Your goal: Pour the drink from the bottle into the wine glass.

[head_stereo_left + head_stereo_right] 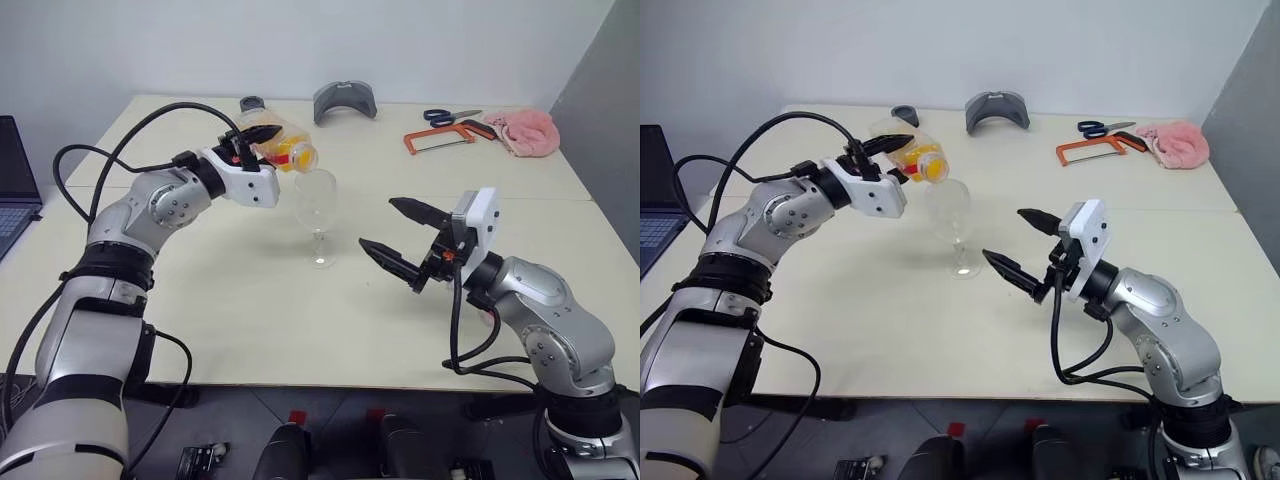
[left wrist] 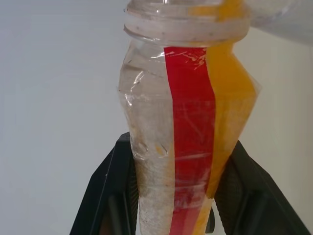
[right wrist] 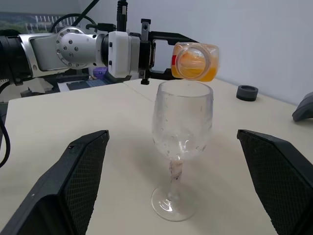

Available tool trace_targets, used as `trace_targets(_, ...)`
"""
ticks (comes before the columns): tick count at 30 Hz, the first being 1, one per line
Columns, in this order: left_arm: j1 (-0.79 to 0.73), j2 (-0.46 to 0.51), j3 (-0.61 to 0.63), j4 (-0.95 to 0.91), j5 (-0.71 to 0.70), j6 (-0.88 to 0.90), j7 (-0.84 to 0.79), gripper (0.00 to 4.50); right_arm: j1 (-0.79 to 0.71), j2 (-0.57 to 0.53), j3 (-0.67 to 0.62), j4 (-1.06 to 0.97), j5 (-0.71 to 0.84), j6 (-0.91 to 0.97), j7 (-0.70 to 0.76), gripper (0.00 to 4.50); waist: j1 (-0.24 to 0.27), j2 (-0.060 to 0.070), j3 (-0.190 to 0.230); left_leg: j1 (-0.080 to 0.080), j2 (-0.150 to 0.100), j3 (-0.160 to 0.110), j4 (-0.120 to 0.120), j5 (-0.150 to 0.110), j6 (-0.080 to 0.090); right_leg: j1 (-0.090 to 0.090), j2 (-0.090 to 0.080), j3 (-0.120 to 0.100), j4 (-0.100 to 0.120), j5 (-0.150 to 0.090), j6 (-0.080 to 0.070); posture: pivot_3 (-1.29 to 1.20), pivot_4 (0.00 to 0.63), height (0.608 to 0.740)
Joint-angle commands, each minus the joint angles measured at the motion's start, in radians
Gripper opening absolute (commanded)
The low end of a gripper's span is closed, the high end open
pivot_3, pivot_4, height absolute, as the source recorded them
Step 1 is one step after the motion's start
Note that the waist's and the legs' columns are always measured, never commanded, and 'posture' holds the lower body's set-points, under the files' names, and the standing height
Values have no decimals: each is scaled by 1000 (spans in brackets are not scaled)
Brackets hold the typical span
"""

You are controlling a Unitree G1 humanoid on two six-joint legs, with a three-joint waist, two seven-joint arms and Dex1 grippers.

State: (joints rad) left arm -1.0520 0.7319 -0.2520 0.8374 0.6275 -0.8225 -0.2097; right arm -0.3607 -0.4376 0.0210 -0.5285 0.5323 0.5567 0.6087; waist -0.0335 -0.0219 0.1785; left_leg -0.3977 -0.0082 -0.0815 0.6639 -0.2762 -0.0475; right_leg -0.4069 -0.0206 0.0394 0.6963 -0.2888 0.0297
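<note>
Your right gripper (image 1: 400, 240) waits spread wide beside the wine glass (image 1: 318, 205) on the counter (image 1: 250, 310), while your left gripper (image 1: 255, 140), clamping the bottle (image 1: 280, 143), tips its mouth over the still-empty bowl; the drink (image 3: 195, 63) remains unpoured.

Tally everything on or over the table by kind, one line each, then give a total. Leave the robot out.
Bottle: 1
Wine glass: 1
Scissors: 1
Hacksaw: 1
Pink cloth: 1
Grey curved piece: 1
Small dark ring: 1
Total: 7
</note>
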Motion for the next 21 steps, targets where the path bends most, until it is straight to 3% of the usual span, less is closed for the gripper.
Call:
trace_targets(1,-47,25,0,-11,9,-20,47,1671,2,-13,-19,-45,29,4,4,4500,0,0,0,0,0,0,0,0,0,0,0,0,0,0,0,0,150,740)
trace_targets(21,-80,44,-33,5,70,-46,129,1671,2,-22,-9,-48,38,8,6,4500,0,0,0,0,0,0,0,0,0,0,0,0,0,0,0,0,150,740)
